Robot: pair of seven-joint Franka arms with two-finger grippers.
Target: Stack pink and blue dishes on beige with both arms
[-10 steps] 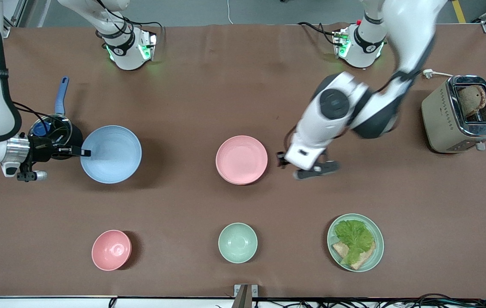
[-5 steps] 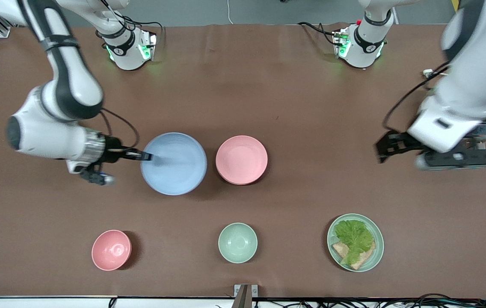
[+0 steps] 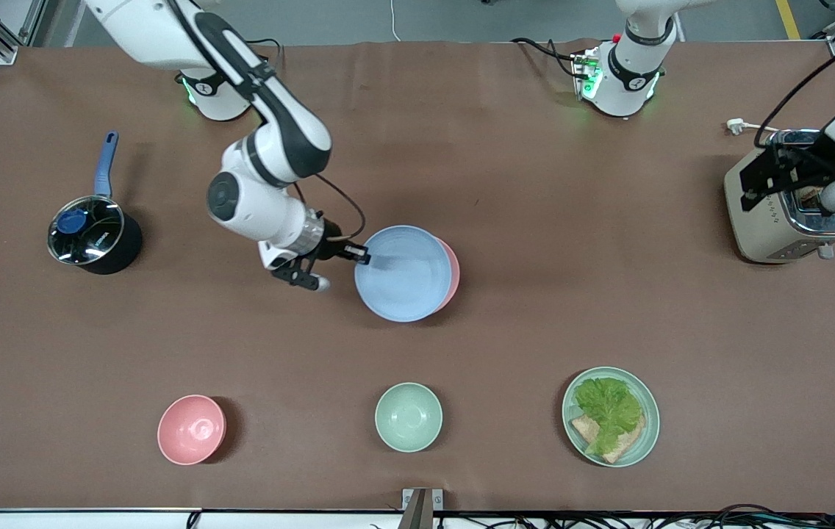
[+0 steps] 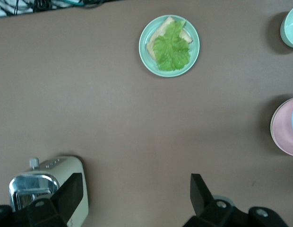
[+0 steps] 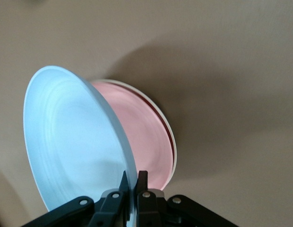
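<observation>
My right gripper (image 3: 362, 255) (image 5: 136, 177) is shut on the rim of the pale blue plate (image 3: 403, 275) (image 5: 75, 142). It holds that plate tilted, just over the pale pink plate (image 3: 453, 273) (image 5: 142, 137) at the table's middle. In the front view only a pink crescent shows past the blue plate. A thin cream rim of the beige plate (image 5: 173, 146) peeks out under the pink plate in the right wrist view; the front view hides it. My left gripper (image 3: 778, 176) (image 4: 135, 182) hangs open and empty over the toaster.
A toaster (image 3: 792, 213) (image 4: 47, 184) stands at the left arm's end, a lidded black pot (image 3: 90, 235) at the right arm's end. Nearest the front camera sit a pink bowl (image 3: 192, 430), a green bowl (image 3: 409, 416) and a green plate (image 3: 649, 433) (image 4: 145, 52) with lettuce and bread.
The right arm carried the blue plate from beside the pot to over the pink plate. The left arm pulled away from the pink plate and rose over the toaster.
</observation>
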